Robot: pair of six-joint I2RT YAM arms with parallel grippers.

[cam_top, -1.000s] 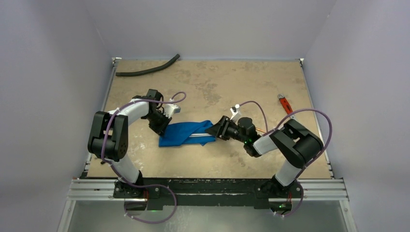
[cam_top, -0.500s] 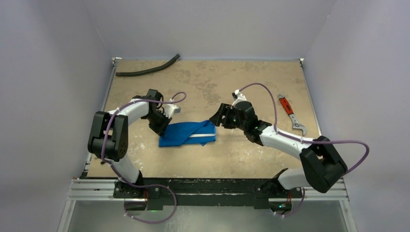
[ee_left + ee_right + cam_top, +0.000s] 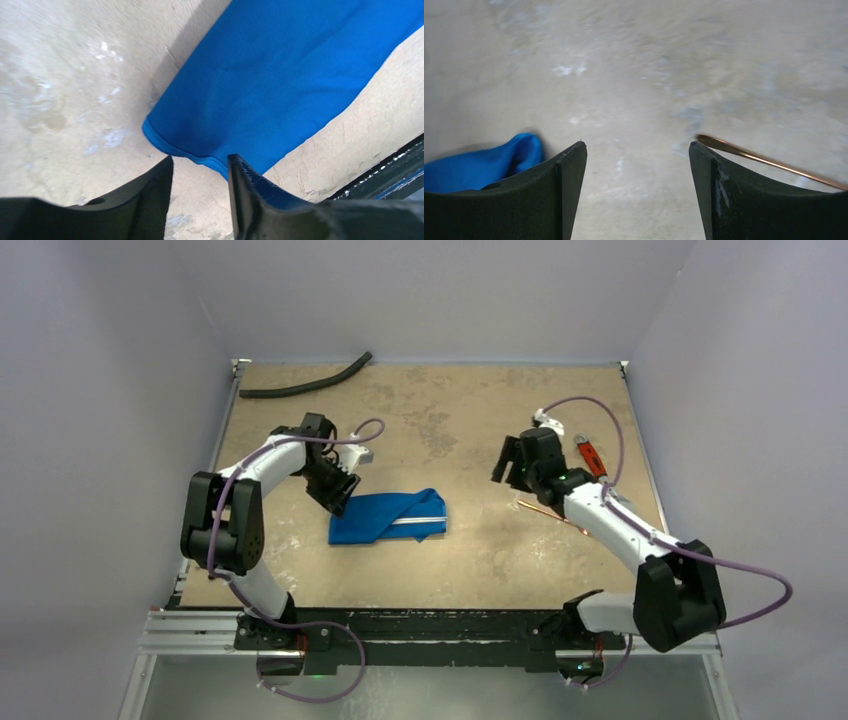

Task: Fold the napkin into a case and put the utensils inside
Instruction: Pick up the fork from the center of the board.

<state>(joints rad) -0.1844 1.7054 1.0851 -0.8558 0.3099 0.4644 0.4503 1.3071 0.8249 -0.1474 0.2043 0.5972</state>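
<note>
Folded napkin lay mid-desk; my left gripper, slightly apart, held nothing at its far-left corner; my right gripper gaped wide above the desk, a copper utensil just beside it

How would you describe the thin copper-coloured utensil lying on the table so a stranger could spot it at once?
On the tan mottled tabletop, look at the right half, where the white right arm reaches in. Beside that arm's forearm, right of the folded bright blue cloth napkin, lies the slim copper-toned metal utensil. It is stick-thin and shiny, unlike the chunkier red-handled wrench farther back.
</note>
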